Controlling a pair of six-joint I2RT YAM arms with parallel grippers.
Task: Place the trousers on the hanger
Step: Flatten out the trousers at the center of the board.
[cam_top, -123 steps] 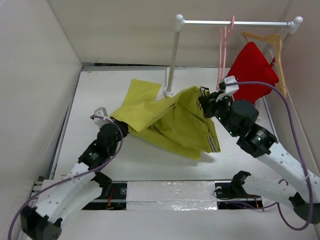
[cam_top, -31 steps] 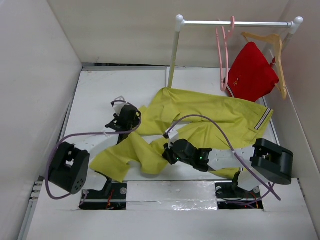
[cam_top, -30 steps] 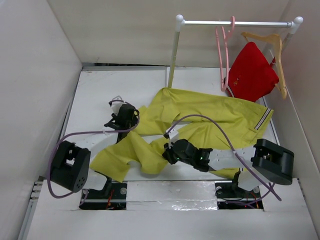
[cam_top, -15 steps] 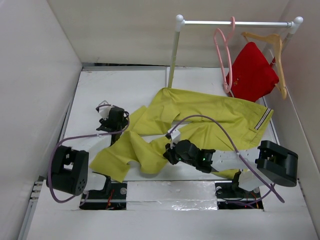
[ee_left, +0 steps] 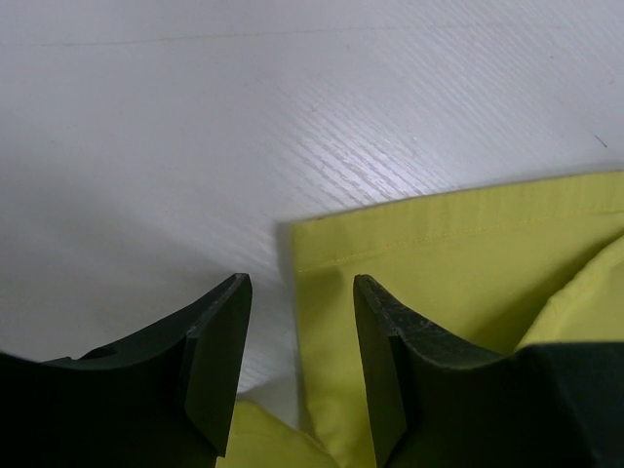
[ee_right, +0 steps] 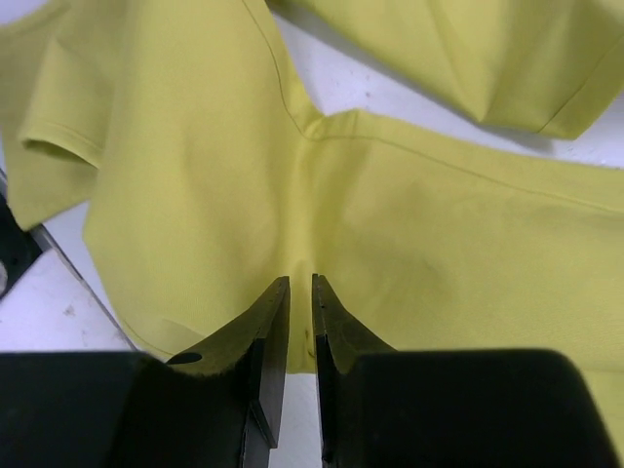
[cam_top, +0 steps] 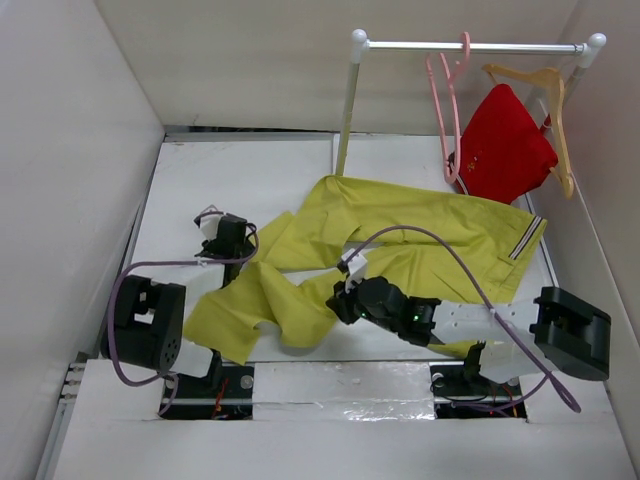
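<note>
The yellow-green trousers [cam_top: 420,225] lie spread across the table, waistband with striped trim at the right, legs trailing to the near left. Hooked on the rail at the back, apart from them, is the pink hanger [cam_top: 465,44]. My left gripper [cam_top: 235,245] is open at the left leg's edge. In the left wrist view the gripper [ee_left: 297,281] straddles the corner of the cloth [ee_left: 468,263] and holds nothing. My right gripper [cam_top: 337,300] hovers above the near trouser leg. There the right gripper [ee_right: 301,280] is open only a narrow slit, over a raised crease of cloth.
A red garment [cam_top: 503,140] hangs on a light wooden hanger [cam_top: 548,85] at the right end of the rail [cam_top: 400,45]. The rail's white post [cam_top: 345,120] stands just behind the trousers. White walls close in the table [cam_top: 220,170] on the left, back and right.
My left gripper has drawn back leftward, off the trouser leg to its edge. The pink hanger has swung a little. The right arm's elbow has shifted right while its gripper stays over the cloth.
</note>
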